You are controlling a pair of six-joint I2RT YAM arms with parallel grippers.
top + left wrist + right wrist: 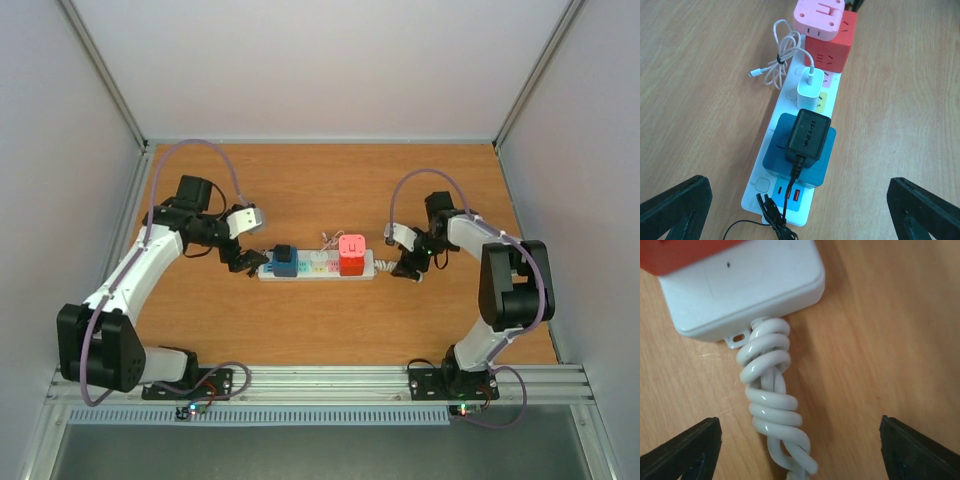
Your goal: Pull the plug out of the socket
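The white socket strip [322,267] lies across the table's middle. In the left wrist view its near end [756,192] is just ahead of my open, empty left gripper [797,215]. A black plug [808,134] sits on a blue cube adapter [775,160], and its thin black cord trails off the strip's end. Behind them are a white charger [807,87] and a red cube [832,47] with a pink plug [817,17] on top. My right gripper [800,450] is open and straddles the strip's curly white cord [770,400] at the strip's other end [745,290].
A thin white cable [780,55] lies coiled on the wooden table beside the strip. White walls enclose the table on three sides. In the top view the left gripper [245,262] and the right gripper [405,268] flank the strip's two ends.
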